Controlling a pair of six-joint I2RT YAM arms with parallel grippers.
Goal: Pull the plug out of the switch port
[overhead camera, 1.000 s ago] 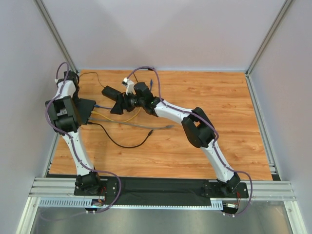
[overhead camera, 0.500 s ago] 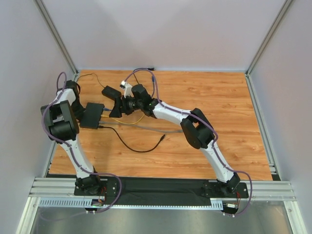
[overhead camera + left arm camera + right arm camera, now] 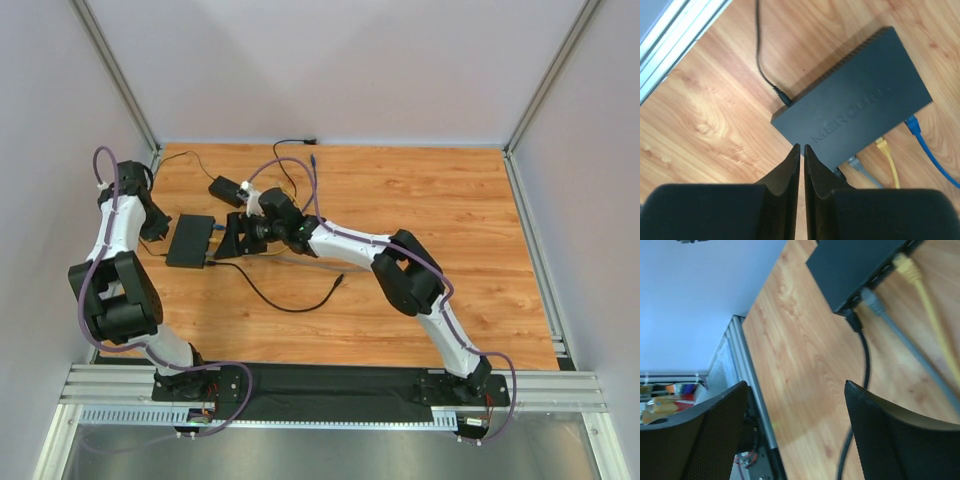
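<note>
Step in hand: judged to be the approach to a plug, with nothing gripped yet.
Switch: the switch (image 3: 190, 240) lies flat on the wooden table (image 3: 440, 200), at its left side between the two grippers, ports facing the right arm.
Plugs seated: blue plug (image 3: 911, 124), yellow plug (image 3: 905, 266), grey plug (image 3: 871, 299) and black plug (image 3: 854, 320), side by side.
Right gripper: the right gripper (image 3: 795, 387) is spread wide and holds nothing.
Left gripper: the left gripper (image 3: 800, 150) has its fingers pressed together, empty, tips in the air short of the switch's unported edge; there is no contact.
Plug relative to jaws: the black plug is ahead of the right fingertips, off toward one finger. Its black cable (image 3: 863, 365) trails back into the gap.
Recommended method: centre the gap on one plug body, not its cable. Close on it. Draw straight out along the port axis while the left gripper braces the switch.
Risk: neighbouring plugs sit close, and a wide closure may catch two.
</note>
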